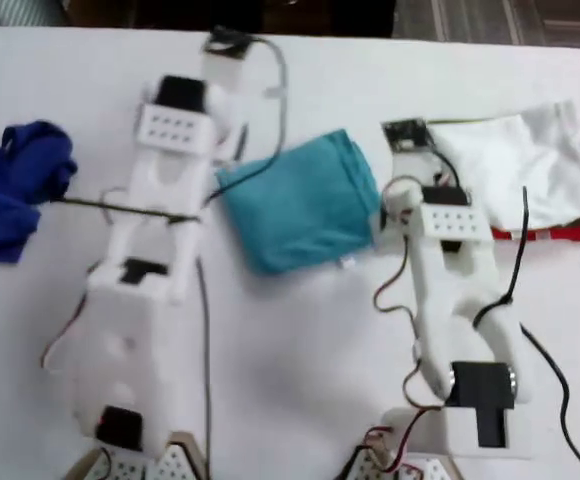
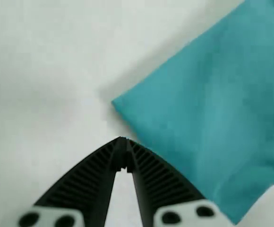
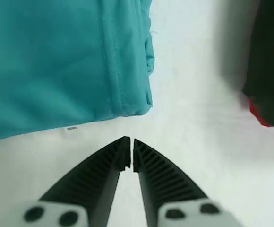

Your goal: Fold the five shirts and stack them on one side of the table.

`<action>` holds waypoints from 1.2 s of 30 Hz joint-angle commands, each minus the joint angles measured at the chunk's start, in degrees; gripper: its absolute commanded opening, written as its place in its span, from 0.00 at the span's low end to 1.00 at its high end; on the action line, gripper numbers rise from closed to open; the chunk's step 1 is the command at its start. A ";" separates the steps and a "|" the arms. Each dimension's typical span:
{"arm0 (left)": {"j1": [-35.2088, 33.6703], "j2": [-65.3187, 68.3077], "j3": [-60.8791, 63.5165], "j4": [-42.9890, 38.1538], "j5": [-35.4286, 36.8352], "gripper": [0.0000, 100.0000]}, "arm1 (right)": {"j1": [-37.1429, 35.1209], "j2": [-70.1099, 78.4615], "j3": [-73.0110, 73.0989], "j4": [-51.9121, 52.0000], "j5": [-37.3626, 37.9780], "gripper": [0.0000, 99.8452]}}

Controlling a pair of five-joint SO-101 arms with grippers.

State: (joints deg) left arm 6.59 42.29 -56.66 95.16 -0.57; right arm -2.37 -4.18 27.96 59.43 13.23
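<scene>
The folded teal cloth shirt [image 1: 305, 205] lies on the white table [image 1: 300, 340] between both arms. The left pincer [image 2: 123, 142] is shut and empty, just beside one corner. The right pincer [image 3: 127, 142] is shut and empty too, by the other side, nearer the white-and-red shirt pile [image 1: 530, 170].

On your tabletop [image 1: 300, 350], the folded shirt [image 1: 305, 200] lies in the middle between both arms, the crumpled shirt [image 1: 15, 185] at the far left, the shirt stack [image 1: 530, 170] at the right.
</scene>
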 commanded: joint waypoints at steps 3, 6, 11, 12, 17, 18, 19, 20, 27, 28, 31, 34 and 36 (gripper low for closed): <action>4.31 10.37 -16.13 3.60 0.44 0.03 | 1.01 -3.56 0.62 -2.77 -0.70 0.02; 4.66 15.74 -19.82 3.52 0.44 0.03 | 1.27 -4.00 0.26 -2.59 -0.70 0.02; 3.69 23.21 -24.48 3.08 0.44 0.03 | 1.27 -5.67 -0.18 -2.59 -0.79 0.02; 3.52 24.62 -25.27 2.99 0.44 0.03 | 1.27 -6.11 -0.26 -2.59 -0.79 0.02; 3.43 30.42 -29.58 3.87 0.44 0.03 | 0.75 -8.31 -0.35 -2.86 -0.79 0.02; 3.43 31.03 -30.46 4.22 0.44 0.03 | 0.31 -8.57 -0.35 -2.86 -0.79 0.02; 3.43 31.56 -31.43 4.40 0.44 0.03 | -0.22 -8.75 -0.44 -2.95 -0.79 0.02; 3.43 31.91 -32.40 4.75 0.44 0.03 | -0.66 -8.92 -0.44 -2.95 -0.79 0.02; 3.08 31.82 -34.33 5.19 0.26 0.03 | -2.68 -8.13 1.76 -7.16 -0.79 0.02; 2.73 31.82 -34.42 5.27 0.35 0.03 | -2.51 -7.60 2.81 -8.40 -0.53 0.02; 0.79 31.82 -34.42 5.27 0.35 0.03 | 0.13 -4.62 5.54 -11.74 -0.35 0.02; -1.49 32.09 -34.42 5.10 0.35 0.03 | 3.65 -0.48 6.07 -14.29 -0.35 0.02; -2.64 32.18 -34.42 5.10 0.35 0.03 | 4.88 1.54 5.36 -14.46 -0.53 0.02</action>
State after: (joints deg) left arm 6.24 75.08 -88.66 99.91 -0.31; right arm 0.53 -4.26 34.20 46.33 12.97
